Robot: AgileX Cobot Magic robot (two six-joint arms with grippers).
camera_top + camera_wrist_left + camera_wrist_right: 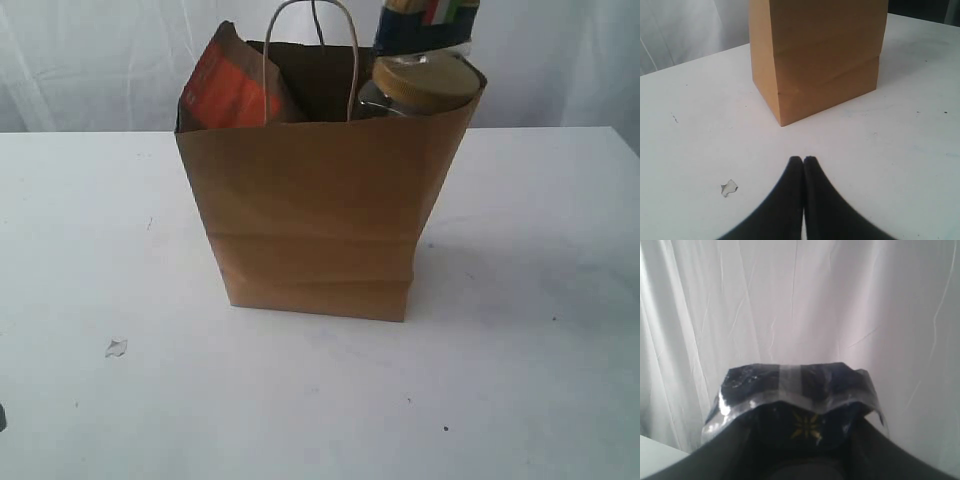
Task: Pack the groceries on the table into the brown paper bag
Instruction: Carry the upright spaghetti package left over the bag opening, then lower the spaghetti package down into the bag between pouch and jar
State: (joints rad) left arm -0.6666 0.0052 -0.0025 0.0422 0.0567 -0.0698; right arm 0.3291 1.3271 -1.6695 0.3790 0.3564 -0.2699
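Exterior view: the brown paper bag (320, 220) stands upright in the middle of the white table (540, 380). A brown pouch (228, 92) with an orange-red front pokes out on the bag's left side. A tan-lidded jar (428, 82) sits high on its right side. Just above the jar, the long spaghetti packet (425, 22) stands up straight. Its long side points up and down, and its top runs out of the picture. Its low end shows just above the jar's lid, so it is not in the bag yet. No gripper shows here. The packet is on the bag's right side, so the right arm is the nearer one. The way in looks to be first left to the open middle of the bag, then straight down.

Left wrist view: the left gripper (803, 161) hangs over the table in front of the bag, well apart from it. Its two black fingers are pressed together with nothing between them. A small scrap (729, 187) lies on the table near it.

Right wrist view: the right gripper (802, 445) has its jaws partway apart, with the dark blue end of the packet between them. It is holding the packet. The packet's clear, shiny edge sticks out past the fingers toward a white curtain (865, 300). The bag does not show in this view.
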